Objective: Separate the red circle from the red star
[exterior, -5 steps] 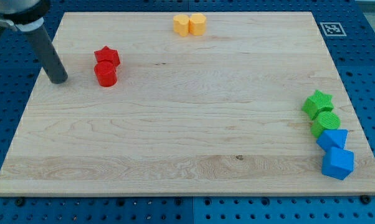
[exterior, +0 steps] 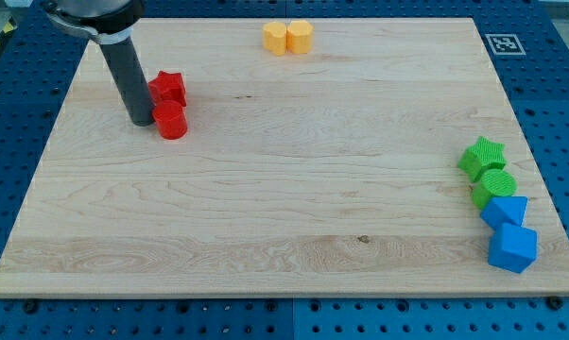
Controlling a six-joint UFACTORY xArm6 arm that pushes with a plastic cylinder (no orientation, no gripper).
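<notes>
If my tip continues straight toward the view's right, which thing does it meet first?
Most likely the red circle: my tip stands just at its left side, seemingly already touching or nearly so. The red star sits a little higher in the view, against the rod's side, so the contact order is uncertain.

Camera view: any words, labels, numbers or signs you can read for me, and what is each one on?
No readable words or numbers anywhere.
The only sign is a black-and-white square marker at the wooden board's top-right corner; it is a pattern, not text.
The blocks and my tip carry no lettering.

Pale wooden board [exterior: 266, 208] on blue pegboard [exterior: 559, 85]
</notes>
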